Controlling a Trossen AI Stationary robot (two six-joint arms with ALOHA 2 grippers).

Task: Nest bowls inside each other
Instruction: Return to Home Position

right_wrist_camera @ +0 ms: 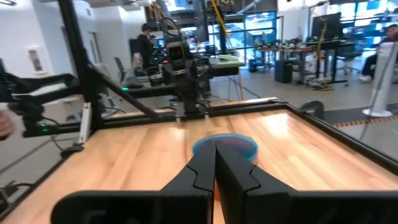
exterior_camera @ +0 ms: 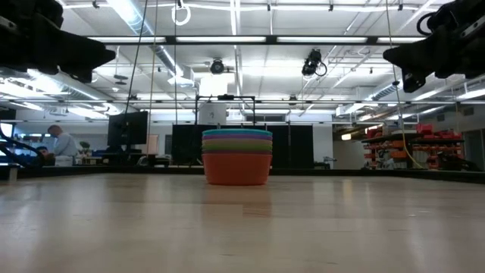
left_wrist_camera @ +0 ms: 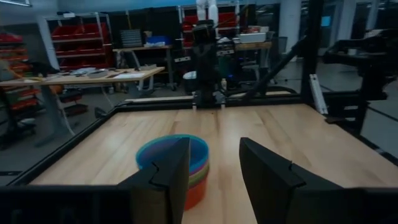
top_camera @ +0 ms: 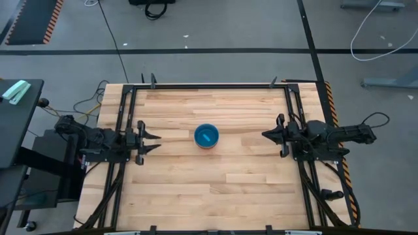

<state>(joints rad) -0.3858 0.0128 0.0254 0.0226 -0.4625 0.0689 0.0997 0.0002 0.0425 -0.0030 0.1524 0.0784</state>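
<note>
Bowls nested into one stack of bowls (exterior_camera: 236,152) stand at the middle of the table (top_camera: 215,189), well apart from both arms. From above, almost only the blue bowl (top_camera: 206,135) on top shows, with a sliver of orange at its lower edge. The level view from table height gives what the overhead one hides: the orange bowl (exterior_camera: 236,168) sits at the bottom on the wood, with narrow bands of other colours banded above it up to the bluish rim. The left gripper (top_camera: 151,140) hovers over the table's left edge, pointing toward the stack; its two fingers are spread, and its wrist camera confirms the gap, with the stack seen partly behind one finger (left_wrist_camera: 171,168) and partly through the space between them. The right gripper (top_camera: 266,135) hovers over the right edge, facing the stack from the other side. Overhead, its fingers taper to one point, and its own wrist camera shows them pressed together with nothing between, the blue rim peeking out on either side of them. Neither gripper touches the stack. In the level view, dark arm parts hang in both upper corners, and a person (exterior_camera: 57,140) is in the room far behind the table.
</note>
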